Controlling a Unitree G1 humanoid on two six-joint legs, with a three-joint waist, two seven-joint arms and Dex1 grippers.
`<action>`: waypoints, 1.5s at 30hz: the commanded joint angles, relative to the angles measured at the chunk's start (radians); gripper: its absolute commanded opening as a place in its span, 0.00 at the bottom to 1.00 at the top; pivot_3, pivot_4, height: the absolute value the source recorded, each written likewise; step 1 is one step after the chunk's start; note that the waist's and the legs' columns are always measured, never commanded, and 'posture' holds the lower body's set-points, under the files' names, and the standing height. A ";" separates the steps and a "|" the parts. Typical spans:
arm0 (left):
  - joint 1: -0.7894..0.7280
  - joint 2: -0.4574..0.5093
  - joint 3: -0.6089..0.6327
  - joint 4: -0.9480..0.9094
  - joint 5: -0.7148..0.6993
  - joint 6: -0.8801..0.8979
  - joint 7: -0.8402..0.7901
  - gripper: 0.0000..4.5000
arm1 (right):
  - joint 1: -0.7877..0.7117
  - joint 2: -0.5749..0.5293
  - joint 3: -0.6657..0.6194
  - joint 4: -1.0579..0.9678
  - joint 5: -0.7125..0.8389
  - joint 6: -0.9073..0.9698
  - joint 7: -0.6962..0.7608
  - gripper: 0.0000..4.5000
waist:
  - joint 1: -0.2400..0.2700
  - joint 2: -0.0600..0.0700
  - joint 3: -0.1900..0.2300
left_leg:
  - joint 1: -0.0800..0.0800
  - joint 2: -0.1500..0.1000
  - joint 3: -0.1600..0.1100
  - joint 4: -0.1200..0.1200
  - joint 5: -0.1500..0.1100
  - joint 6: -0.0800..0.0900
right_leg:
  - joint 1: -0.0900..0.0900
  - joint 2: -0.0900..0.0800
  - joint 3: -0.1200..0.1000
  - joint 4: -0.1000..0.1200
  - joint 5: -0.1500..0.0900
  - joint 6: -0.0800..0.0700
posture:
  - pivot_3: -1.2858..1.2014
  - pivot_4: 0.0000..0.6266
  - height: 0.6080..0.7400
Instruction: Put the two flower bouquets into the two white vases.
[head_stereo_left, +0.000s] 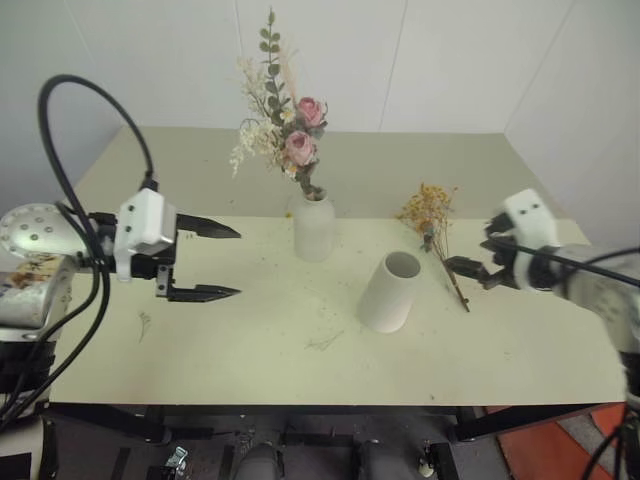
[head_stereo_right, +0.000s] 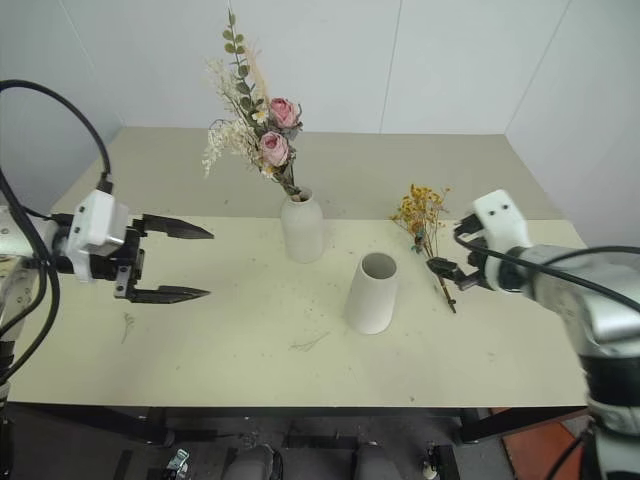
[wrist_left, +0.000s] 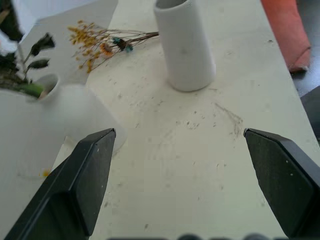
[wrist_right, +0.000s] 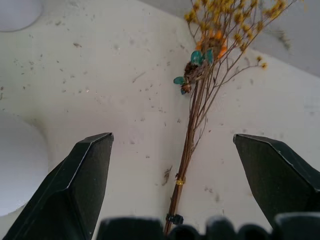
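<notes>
The left gripper (head_stereo_left: 222, 261) hovers with jaws spread, empty. The pink rose bouquet (head_stereo_left: 283, 120) stands in the matte white narrow-necked bottle vase (head_stereo_left: 313, 226); the smooth white wide-mouthed cylinder vase (head_stereo_left: 390, 291) waits empty. Thin, brittle brown stems of the yellow-orange dried-flower bouquet (wrist_right: 200, 95) lie flat on the pale table (head_stereo_left: 250, 350), between the right gripper's (wrist_right: 172, 175) spread jaws. Best pinch low, near the tie, gently.

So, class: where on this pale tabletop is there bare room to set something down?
Free: the near strip in front of the wide white cylinder vase, and the back left corner of the pale table behind the open left gripper. Crowded: between the narrow-necked white vase holding pink roses and the yellow dried bouquet under the open right gripper.
</notes>
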 joint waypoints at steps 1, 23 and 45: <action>-0.033 -0.023 -0.031 -0.078 -0.006 0.028 0.045 0.99 | -0.098 0.043 0.055 0.173 -0.090 -0.070 0.029 1.00 | -0.002 0.000 0.000 | 0.000 0.000 0.000 0.000 0.000 0.000 | 0.000 0.000 0.000 0.000 0.000 0.000 | 0.52 0.24 1.00; 0.003 -0.100 -0.075 -0.156 -0.018 0.040 0.115 1.00 | -0.339 0.227 0.124 0.710 -0.363 -0.327 0.163 0.02 | -0.006 0.001 0.000 | 0.000 0.000 0.000 -0.001 0.000 0.000 | 0.000 0.001 0.001 -0.001 0.000 0.000 | 0.52 0.24 1.00; -0.061 -0.135 -0.115 -0.016 0.018 -0.058 0.064 1.00 | 0.114 0.662 -0.460 -0.566 0.107 -0.689 -0.308 0.01 | -0.006 0.002 0.001 | 0.003 0.001 -0.001 -0.001 0.000 0.000 | 0.001 0.001 0.001 0.002 0.000 0.000 | 0.52 0.24 1.00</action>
